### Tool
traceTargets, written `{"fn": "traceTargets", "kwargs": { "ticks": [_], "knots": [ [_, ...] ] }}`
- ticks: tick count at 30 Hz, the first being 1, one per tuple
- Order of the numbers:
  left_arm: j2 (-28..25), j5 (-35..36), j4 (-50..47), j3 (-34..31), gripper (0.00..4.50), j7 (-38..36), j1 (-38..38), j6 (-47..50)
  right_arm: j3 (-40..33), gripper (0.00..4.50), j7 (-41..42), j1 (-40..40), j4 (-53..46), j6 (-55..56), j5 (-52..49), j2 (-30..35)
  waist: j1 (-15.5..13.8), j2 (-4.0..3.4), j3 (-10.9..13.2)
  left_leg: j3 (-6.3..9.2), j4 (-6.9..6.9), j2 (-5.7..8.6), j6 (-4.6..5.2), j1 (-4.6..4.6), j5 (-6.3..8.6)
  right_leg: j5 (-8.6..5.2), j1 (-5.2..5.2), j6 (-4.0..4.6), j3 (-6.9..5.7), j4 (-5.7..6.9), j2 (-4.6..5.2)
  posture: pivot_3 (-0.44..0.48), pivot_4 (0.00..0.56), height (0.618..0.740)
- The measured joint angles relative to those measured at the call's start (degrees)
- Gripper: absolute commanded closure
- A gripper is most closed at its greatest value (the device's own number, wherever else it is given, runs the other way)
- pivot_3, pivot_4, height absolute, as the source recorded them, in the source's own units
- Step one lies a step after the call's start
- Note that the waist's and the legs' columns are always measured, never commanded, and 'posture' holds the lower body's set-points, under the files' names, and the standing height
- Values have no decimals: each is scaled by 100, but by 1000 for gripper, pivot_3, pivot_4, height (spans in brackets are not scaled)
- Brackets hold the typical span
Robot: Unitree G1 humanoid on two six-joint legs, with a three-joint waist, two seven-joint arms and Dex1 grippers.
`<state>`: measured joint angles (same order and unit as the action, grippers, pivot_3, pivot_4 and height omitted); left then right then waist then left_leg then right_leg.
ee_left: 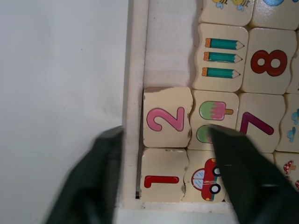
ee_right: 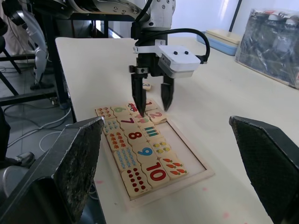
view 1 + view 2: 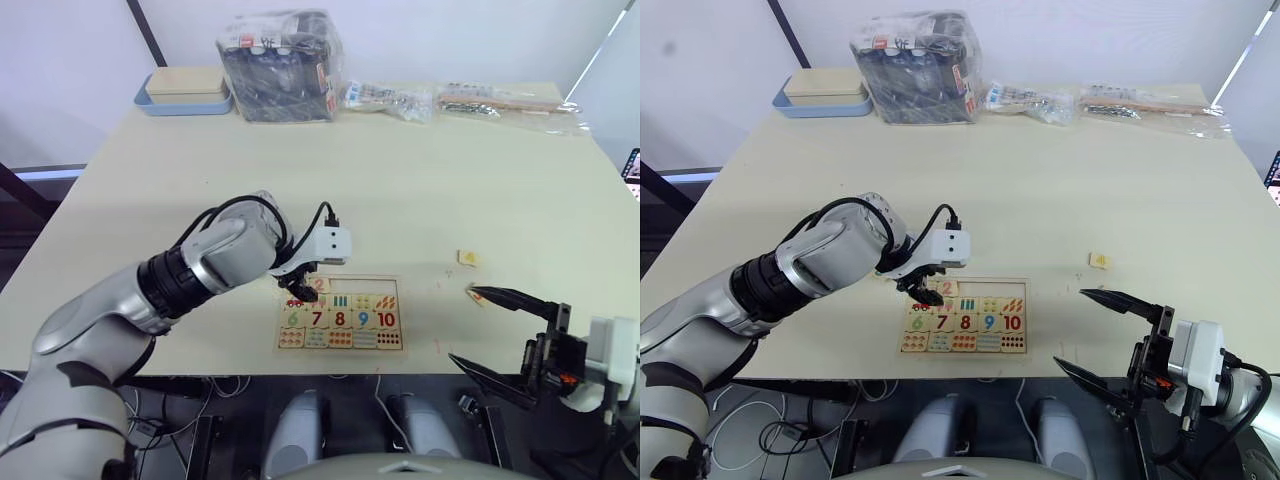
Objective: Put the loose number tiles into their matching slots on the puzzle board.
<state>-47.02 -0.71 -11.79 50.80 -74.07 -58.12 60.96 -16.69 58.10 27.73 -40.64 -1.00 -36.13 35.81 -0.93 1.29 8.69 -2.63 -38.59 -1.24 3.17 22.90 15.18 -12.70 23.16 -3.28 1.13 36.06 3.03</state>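
Observation:
The puzzle board [image 3: 340, 345] lies near the table's front edge, with printed squares 6 to 10 along its lower rows. My left gripper [image 3: 300, 290] hangs open over the board's top-left corner, its fingers [image 1: 236, 163] astride the pink 2 tile [image 1: 166, 116]. That tile lies in the board beside the red 1 tile [image 1: 163, 175]. Two loose number tiles rest on the table right of the board, one with a yellow digit [image 3: 467, 258] and one [image 3: 476, 294] by my right gripper's upper fingertip. My right gripper [image 3: 460, 324] stands wide open at the front right, holding nothing.
At the back left sits a blue tray [image 3: 185, 100] with a pale box. A clear bag of dark items [image 3: 280, 65] stands beside it. Plastic packets [image 3: 400, 100] lie along the back right. A small pale piece [image 2: 147, 86] lies on the table just beyond the board's corner.

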Motion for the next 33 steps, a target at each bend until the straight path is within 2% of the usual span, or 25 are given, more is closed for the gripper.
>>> {"fn": "traceTargets", "kwargs": {
  "ticks": [4, 10, 15, 19, 22, 26, 28, 33],
  "knots": [
    [-99, 227, 16, -254, 841, -206, 9, -38, 0, 0, -6, -4, 0, 5, 17, -10, 4, 0, 1, 0, 0, -2, 0, 0, 0, 0, 1, 0, 0, 1, 0, 0, 150, 740],
    [-459, 406, 381, -862, 841, -537, -24, -669, 8, 0, -7, -58, 21, 17, 35, -24, -4, 0, 0, 0, -1, -1, 0, 0, 0, -1, 1, 0, -1, 1, 1, 0, 150, 740],
    [-219, 718, 746, -1710, 841, -478, 399, -1632, 60, 0, 0, -199, 104, 34, 70, -28, -1, 0, 0, 0, -3, -4, 0, 1, 0, 0, 0, 1, -1, 2, 3, 0, 150, 740],
    [80, 835, 1290, -1959, 841, -471, 727, -2319, 126, 0, 13, -291, 182, 37, 93, -30, 0, 0, 0, -2, -5, -1, 0, 1, 0, 0, 1, 1, -1, 5, 1, 0, 150, 740],
    [248, 881, 1431, -2123, 1583, -455, 884, -2782, 127, 0, 27, -307, 200, 40, 93, -30, -3, 0, 0, -2, -5, -1, 0, 2, 0, 1, 1, 0, -1, 5, 2, 0, 150, 740],
    [394, 846, 1635, -2210, 3622, -443, 969, -3335, 127, 0, 42, -341, 274, 42, 92, -29, -2, 0, 0, -3, -6, 1, 0, 1, 0, 2, 1, -1, 0, 6, 1, 0, 150, 740],
    [443, 749, 1767, -2210, 4463, -420, 989, -3530, 127, 0, 48, -369, 298, 42, 92, -28, 1, 0, 0, -4, -6, 3, 0, 1, 0, 3, 1, -3, 0, 6, 1, 0, 150, 740],
    [516, 562, 1989, -2211, 4463, -355, 1067, -3827, 127, 0, 53, -400, 315, 42, 93, -28, 0, 0, 0, -3, -5, 2, 0, 1, 0, 8, 1, -12, 0, 5, 0, 0, 150, 740]
  ]
}}
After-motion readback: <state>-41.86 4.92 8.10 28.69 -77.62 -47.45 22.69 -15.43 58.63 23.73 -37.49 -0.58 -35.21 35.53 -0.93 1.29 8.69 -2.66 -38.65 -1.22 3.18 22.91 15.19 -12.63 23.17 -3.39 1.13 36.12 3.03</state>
